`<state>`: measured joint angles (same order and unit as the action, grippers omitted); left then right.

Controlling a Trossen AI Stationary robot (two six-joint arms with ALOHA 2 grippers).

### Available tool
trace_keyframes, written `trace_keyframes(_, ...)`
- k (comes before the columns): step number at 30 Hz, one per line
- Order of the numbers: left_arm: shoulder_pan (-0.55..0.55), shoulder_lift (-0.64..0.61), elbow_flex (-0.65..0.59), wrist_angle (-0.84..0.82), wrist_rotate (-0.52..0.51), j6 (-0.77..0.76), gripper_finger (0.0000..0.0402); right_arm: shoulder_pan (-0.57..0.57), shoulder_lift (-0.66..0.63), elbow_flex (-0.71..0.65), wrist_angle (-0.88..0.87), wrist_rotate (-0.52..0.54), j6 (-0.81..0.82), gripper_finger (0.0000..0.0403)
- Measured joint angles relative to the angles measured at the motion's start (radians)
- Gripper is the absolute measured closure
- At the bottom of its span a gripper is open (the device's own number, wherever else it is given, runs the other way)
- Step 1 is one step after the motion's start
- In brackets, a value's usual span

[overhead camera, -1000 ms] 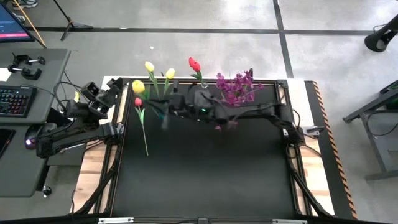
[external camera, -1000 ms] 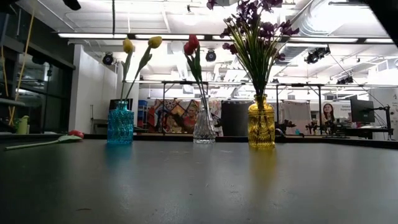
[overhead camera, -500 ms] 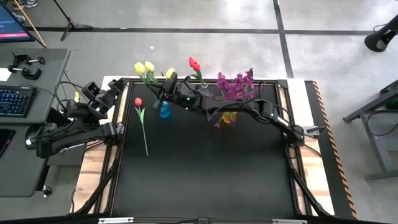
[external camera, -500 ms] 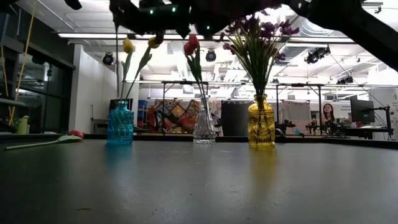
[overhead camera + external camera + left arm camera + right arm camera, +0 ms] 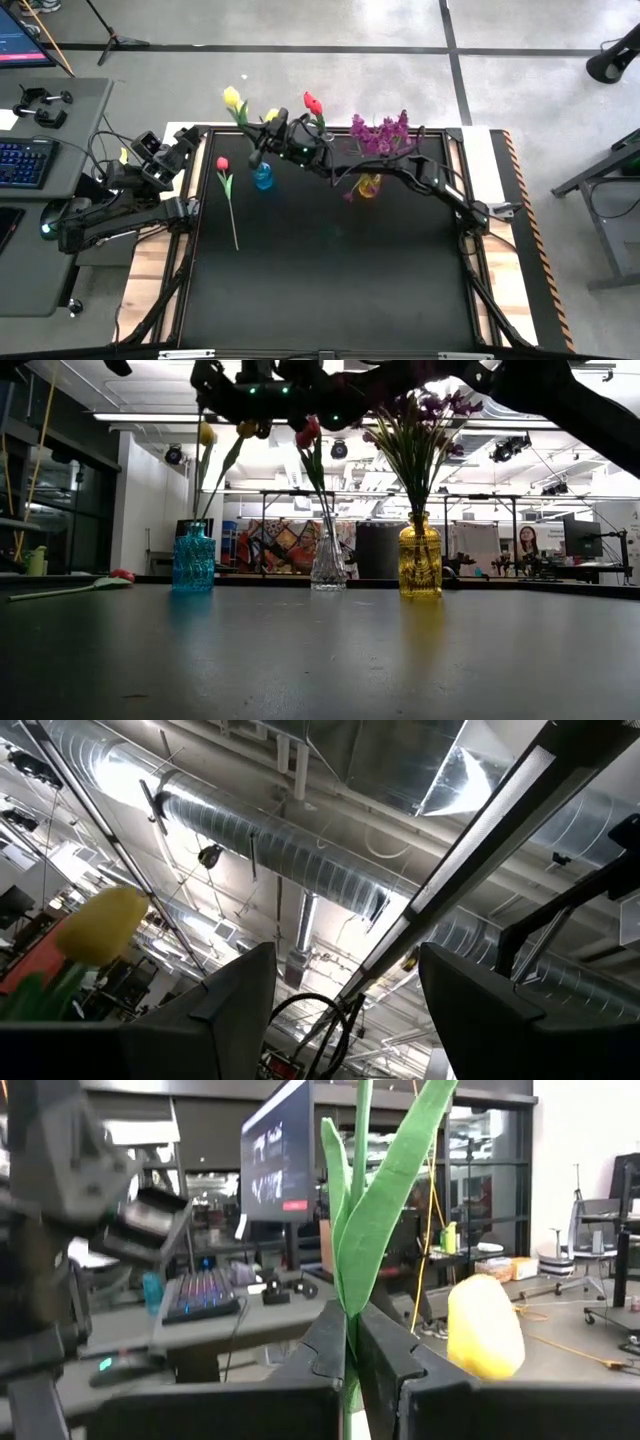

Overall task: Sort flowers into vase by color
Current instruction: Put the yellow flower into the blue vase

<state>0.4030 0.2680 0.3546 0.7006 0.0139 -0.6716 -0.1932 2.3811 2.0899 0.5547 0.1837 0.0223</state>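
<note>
My right gripper [image 5: 258, 148] [image 5: 352, 1330] hangs over the blue vase [image 5: 263, 177] [image 5: 193, 557] at the table's far left, shut on a yellow tulip's green stem. Yellow blossoms [image 5: 232, 98] [image 5: 206, 432] stand above that vase, and another [image 5: 485, 1325] shows close beside the fingers. A red tulip [image 5: 312, 102] stands in the clear vase [image 5: 328, 560]. Purple sprigs [image 5: 380, 135] fill the yellow vase [image 5: 420, 557]. One red tulip [image 5: 222, 163] lies flat on the table at the left. My left gripper [image 5: 345, 990] is open, parked off the table's left edge and pointing up. My right gripper pinches the yellow tulip's stem [image 5: 350, 1305] between its two fingers, just below the long leaves. The fingers come level from the table's right side and lie across the stem. The stem stands upright, lifted clear of the table; its lower end is hidden below the fingers.
The three vases stand in a row along the table's far edge. My right arm [image 5: 400, 175] stretches over the clear and yellow vases. A desk with a keyboard [image 5: 25, 160] lies beyond the left edge. The dark table top [image 5: 330, 280] spreads toward the near side.
My right gripper has moved toward the table's far left, carrying the yellow tulip from in front of the blue vase to above it. The tulip's blossom has swung toward the far edge, beside the other yellow tulips, and the blue vase has come into sight.
</note>
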Motion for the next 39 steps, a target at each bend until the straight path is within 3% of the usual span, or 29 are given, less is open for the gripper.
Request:
trace_keyframes(18, 0.0, 0.0, 0.0, 0.0, -0.007, -0.005, 0.0167, 0.002, 0.024, 0.0, -0.067, 0.008, -0.069, 0.0403)
trace_keyframes(28, 0.0, 0.0, 0.0, 0.0, -0.007, -0.006, 0.0167, 0.009, 0.024, 0.0, -0.073, 0.01, 0.087, 0.0397)
trace_keyframes(32, 0.0, 0.0, 0.0, 0.0, -0.007, -0.006, 0.0167, 0.02, 0.022, -0.001, -0.116, 0.027, 0.085, 0.0357)
trace_keyframes(39, 0.0, 0.0, 0.0, 0.0, -0.007, -0.008, 0.0167, 0.032, -0.001, -0.001, -0.194, 0.028, 0.105, 0.0242)
